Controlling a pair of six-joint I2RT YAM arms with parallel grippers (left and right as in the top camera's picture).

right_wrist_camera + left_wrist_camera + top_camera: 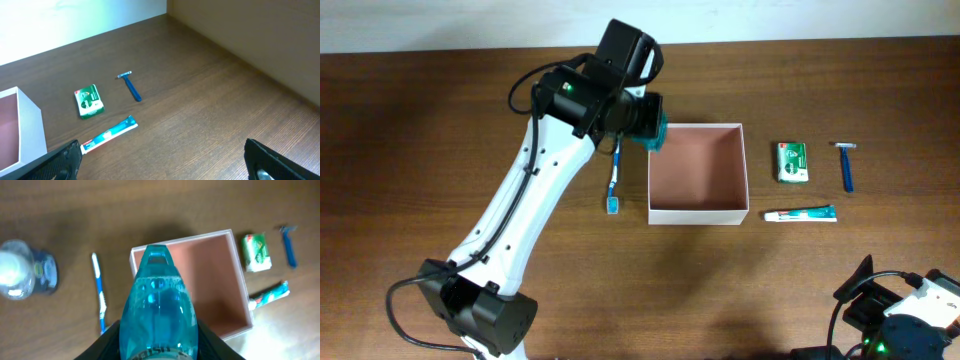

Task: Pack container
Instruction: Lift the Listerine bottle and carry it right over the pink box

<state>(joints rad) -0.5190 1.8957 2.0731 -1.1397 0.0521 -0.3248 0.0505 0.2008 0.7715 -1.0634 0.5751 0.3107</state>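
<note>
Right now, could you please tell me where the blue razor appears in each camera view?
Overhead: razor at far right, beside the green packet.
Left wrist: razor in the top right corner.
Right wrist: razor left of centre, upper half.
Shared landmark: the green packet just left of it.

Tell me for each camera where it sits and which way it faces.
Overhead: above the table, looking straight down; shows the left arm reaching to the container and the right arm at lower right.
Left wrist: by the container's left wall, facing down past the blue bottle in the left hand.
Right wrist: well above the table, facing across and down at the razor, green packet and toothpaste tube; open right hand frames the bottom.
Shared: all three show those three items.
</note>
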